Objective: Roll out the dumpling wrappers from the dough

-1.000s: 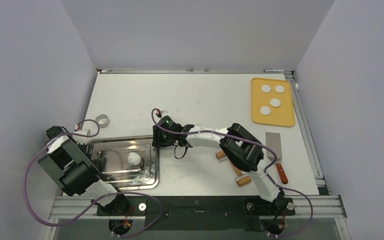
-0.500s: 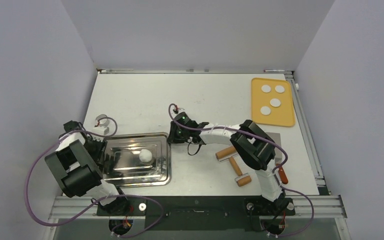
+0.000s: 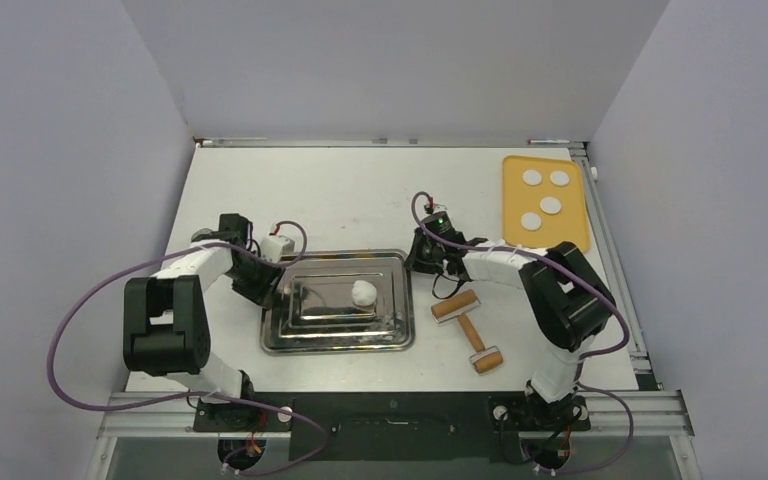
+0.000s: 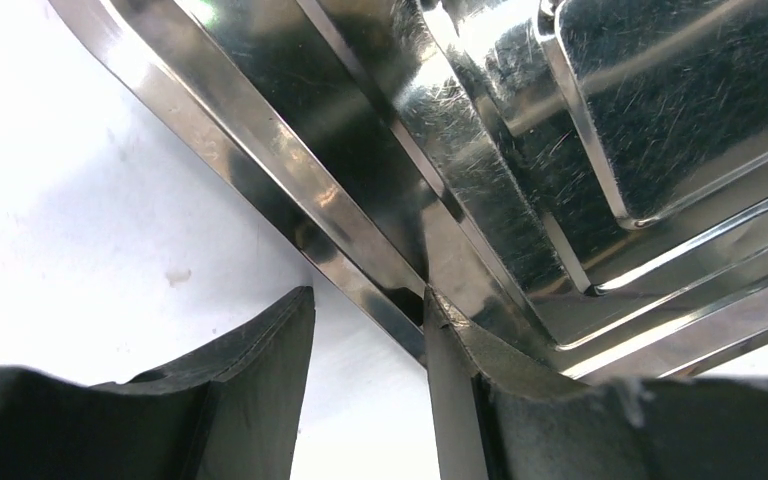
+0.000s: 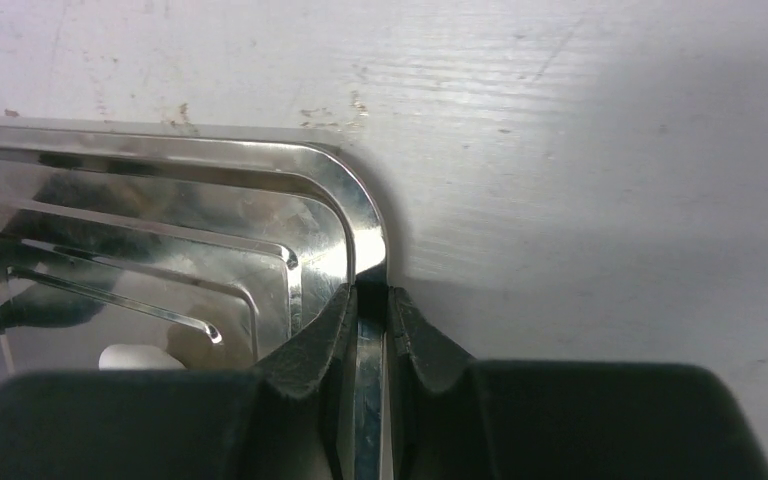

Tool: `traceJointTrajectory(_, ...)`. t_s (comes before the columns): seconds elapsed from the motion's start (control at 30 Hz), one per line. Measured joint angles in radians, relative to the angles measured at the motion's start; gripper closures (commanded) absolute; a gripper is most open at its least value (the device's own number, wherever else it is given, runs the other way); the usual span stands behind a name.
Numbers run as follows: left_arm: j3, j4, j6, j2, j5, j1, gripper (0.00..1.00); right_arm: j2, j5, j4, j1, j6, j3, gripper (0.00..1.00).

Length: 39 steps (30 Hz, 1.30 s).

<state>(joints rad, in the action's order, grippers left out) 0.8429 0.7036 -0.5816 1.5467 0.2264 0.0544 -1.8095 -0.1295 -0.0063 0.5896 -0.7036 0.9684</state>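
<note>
I count four wrappers (image 3: 551,205) done on the far-right board (image 3: 570,238), but a dough ball (image 3: 363,292) sits unrolled in the tray (image 3: 335,345); my right gripper (image 5: 370,300) pinches its right rim, my left gripper (image 4: 368,300) straddles the left rim, bite unclear, and the pin (image 3: 468,320) lies untouched alongside.

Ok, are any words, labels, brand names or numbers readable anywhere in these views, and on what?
None can be read. The metal tray, the rolling pin, the orange board and the dumpling wrappers carry no print, and no legible marking shows elsewhere in any view.
</note>
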Motion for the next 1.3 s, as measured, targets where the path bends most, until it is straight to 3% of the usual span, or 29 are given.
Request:
traceJointTrajectory(0.27, 0.077, 0.000, 0.094, 0.073, 0.030, -0.042, 0.59, 0.034, 0.019, 0.002, -0.042, 0.018, -0.037, 0.91)
traceJointTrajectory(0.37, 0.077, -0.003, 0.111, 0.071, 0.028, -0.049, 0.53, 0.037, 0.022, 0.005, -0.042, 0.019, -0.042, 0.89)
traceJointTrajectory(0.5, 0.077, 0.000, 0.125, 0.062, 0.033, -0.060, 0.44, 0.041, 0.029, 0.003, -0.044, 0.024, -0.042, 0.69)
traceJointTrajectory(0.77, 0.101, 0.020, 0.124, -0.015, 0.031, -0.062, 0.35, 0.083, 0.005, -0.025, -0.045, 0.045, -0.023, 0.45)
traceJointTrajectory(0.9, 0.194, 0.068, 0.098, -0.038, 0.050, -0.071, 0.26, 0.150, -0.026, -0.053, -0.046, 0.059, 0.014, 0.18)
traceJointTrajectory(0.97, 0.256, 0.103, 0.072, -0.056, 0.080, -0.102, 0.22, 0.212, -0.043, -0.059, -0.051, 0.065, 0.018, 0.12)
traceJointTrajectory(1.07, 0.329, 0.129, 0.029, -0.105, 0.113, -0.240, 0.16, 0.346, -0.076, -0.069, -0.095, 0.074, 0.017, 0.09)
traceJointTrajectory(1.2, 0.360, 0.069, -0.064, -0.172, 0.135, -0.602, 0.07, 0.552, -0.092, -0.080, -0.277, 0.088, -0.014, 0.09)
traceJointTrajectory(1.3, 0.355, 0.011, -0.192, -0.171, 0.156, -0.843, 0.07, 0.665, -0.124, -0.087, -0.452, 0.091, -0.087, 0.09)
